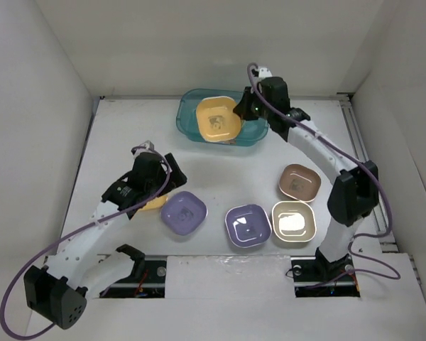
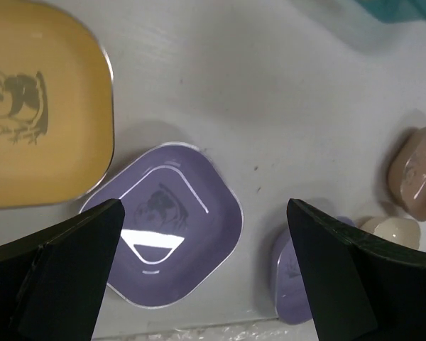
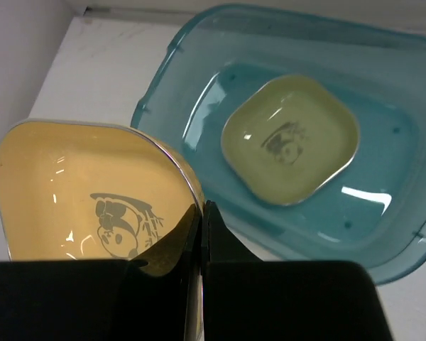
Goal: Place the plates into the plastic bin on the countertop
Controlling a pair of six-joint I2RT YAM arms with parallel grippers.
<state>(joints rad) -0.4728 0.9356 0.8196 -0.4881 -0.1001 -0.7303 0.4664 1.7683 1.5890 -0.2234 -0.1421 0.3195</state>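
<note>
My right gripper (image 1: pixel 243 111) is shut on the rim of a yellow-orange plate (image 1: pixel 218 119) and holds it over the teal plastic bin (image 1: pixel 188 114). In the right wrist view the fingers (image 3: pixel 201 213) pinch that plate's (image 3: pixel 78 192) edge, and a green plate (image 3: pixel 291 149) lies inside the bin (image 3: pixel 394 92). My left gripper (image 1: pixel 151 190) is open and empty above the countertop, over a second yellow-orange plate (image 1: pixel 155 204) that is mostly hidden. In the left wrist view the gripper (image 2: pixel 204 206) hovers over a purple plate (image 2: pixel 167 227), beside the yellow one (image 2: pixel 35 114).
On the white countertop (image 1: pixel 220 170) lie two purple plates (image 1: pixel 184 213) (image 1: pixel 247 226), a cream plate (image 1: pixel 293 222) and a brown plate (image 1: pixel 299 182). White walls enclose the left, back and right. The arm bases stand at the near edge.
</note>
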